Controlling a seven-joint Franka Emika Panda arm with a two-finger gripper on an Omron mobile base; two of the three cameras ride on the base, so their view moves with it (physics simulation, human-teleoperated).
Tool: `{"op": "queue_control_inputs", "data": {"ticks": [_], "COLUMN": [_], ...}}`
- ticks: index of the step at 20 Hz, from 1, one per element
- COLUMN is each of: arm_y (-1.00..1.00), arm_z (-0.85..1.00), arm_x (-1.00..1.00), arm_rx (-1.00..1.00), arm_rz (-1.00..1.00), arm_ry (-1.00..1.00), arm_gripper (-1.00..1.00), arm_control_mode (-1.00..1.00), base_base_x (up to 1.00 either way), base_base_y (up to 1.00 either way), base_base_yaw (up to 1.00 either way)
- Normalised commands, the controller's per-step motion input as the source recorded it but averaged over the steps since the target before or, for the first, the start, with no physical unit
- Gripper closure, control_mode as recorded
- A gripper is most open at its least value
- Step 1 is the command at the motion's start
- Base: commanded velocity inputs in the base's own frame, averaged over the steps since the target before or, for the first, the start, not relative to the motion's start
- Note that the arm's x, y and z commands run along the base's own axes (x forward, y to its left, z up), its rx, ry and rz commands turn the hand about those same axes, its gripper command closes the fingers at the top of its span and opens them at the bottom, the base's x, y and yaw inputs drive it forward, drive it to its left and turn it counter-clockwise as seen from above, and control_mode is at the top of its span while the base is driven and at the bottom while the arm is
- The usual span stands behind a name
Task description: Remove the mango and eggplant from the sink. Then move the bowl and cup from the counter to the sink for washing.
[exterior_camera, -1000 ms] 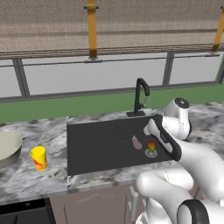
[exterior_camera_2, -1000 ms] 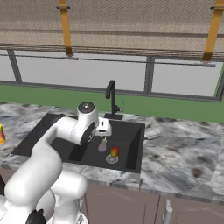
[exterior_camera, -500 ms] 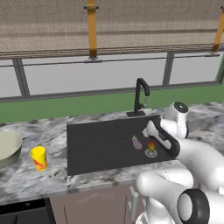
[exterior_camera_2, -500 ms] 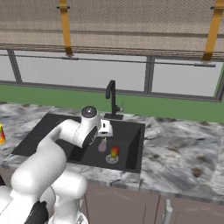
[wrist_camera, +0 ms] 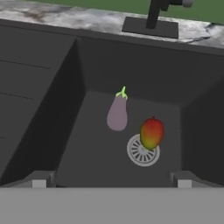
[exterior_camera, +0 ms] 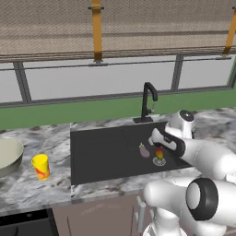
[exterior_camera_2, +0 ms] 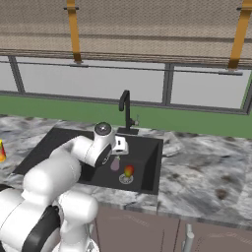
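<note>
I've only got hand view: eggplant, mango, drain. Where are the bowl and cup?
Observer: Both on the counter left of the sink. The bowl sits at the far left edge of the left base view.
Operator: And the cup?
Observer: The cup stands upright between bowl and sink, apart from both.
Operator: Is the claw in the basin?
Observer: The claw hangs open above the mango and eggplant, touching neither.
Operator: Faucet clear of the arm?
Observer: The faucet stands at the sink's back edge, behind the arm's wrist.
</note>
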Motion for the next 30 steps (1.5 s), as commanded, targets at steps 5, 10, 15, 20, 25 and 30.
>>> {"op": "queue_control_inputs", "data": {"ticks": [5, 10, 15, 20, 25, 30], "arm_y": [-0.04, -0.03, 0.00, -0.02, -0.02, 0.00], "arm_z": [-0.20, -0.20, -0.19, -0.13, -0.08, -0.05], "arm_x": [0.19, 0.18, 0.18, 0.17, 0.12, 0.09], "arm_rx": [0.00, 0.00, 0.00, 0.00, 0.00, 0.00], "arm_rz": [0.01, 0.03, 0.03, 0.03, 0.01, 0.00], "arm_ry": [0.00, 0.00, 0.00, 0.00, 0.01, 0.04], "arm_gripper": [-1.00, -1.00, -1.00, -1.00, -1.00, -1.00], "arm_control_mode": [-1.00, -1.00, -1.00, -1.00, -1.00, -1.00], "base_base_x": [0.00, 0.00, 0.00, 0.00, 0.00, 0.00], "base_base_y": [0.00, 0.00, 0.00, 0.00, 0.00, 0.00], "base_base_yaw": [0.00, 0.00, 0.00, 0.00, 0.00, 0.00]}}
